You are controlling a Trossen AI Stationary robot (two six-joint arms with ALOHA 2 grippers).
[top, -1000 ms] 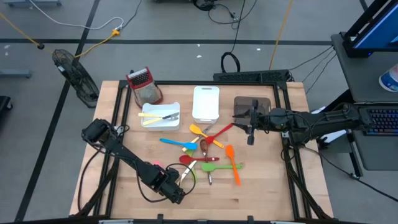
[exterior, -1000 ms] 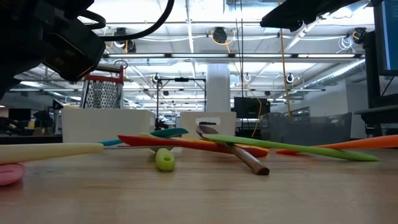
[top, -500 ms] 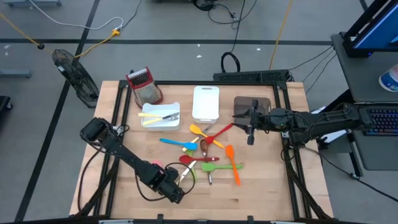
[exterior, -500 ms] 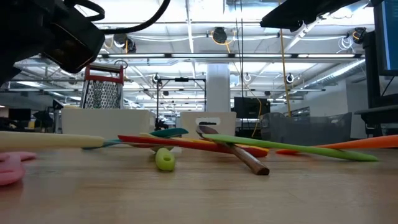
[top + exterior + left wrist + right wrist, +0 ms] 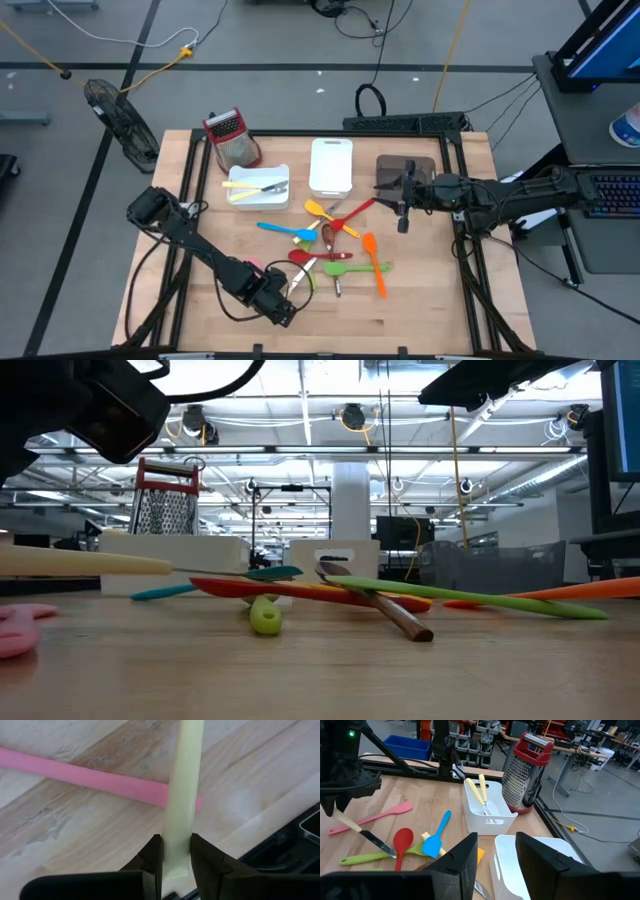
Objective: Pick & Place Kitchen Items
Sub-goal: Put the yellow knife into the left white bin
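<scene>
Item in hand: cream-handled knife (image 5: 181, 795), a slim utensil with a pale handle and a dark blade, lifted clear of the table (image 5: 420, 310) near its front-left part.
Hold: left gripper (image 5: 175, 851) is clamped on the butt end of the cream handle; the fingers (image 5: 154, 855) press on both sides of it.
Long axis: runs straight out from the jaws, nearly level in the low view, blade tip toward the heap of utensils at the table's middle.
Beneath it: pink spatula (image 5: 85, 777) lies flat on the wood, crossing under the cream handle without touching it, as far as I can judge.
Likely destination: white tray (image 5: 258, 187), toward the back left, already holding a yellow utensil and a metal one; it lies beyond the blade end, away from the jaws, past the heap.
Nearer arm: the left, which already carries the piece.
Heap: red spoon (image 5: 401, 841), blue spatula (image 5: 436, 836), green spoon (image 5: 470, 598) and an orange spatula (image 5: 374, 262) lie crossed, untouched.
Other arm: right gripper (image 5: 492, 865) hangs over the back right of the table with jaws apart, holding nothing.
Bystander object: box grater (image 5: 232, 138) stands at the back left, just behind the white tray.
</scene>
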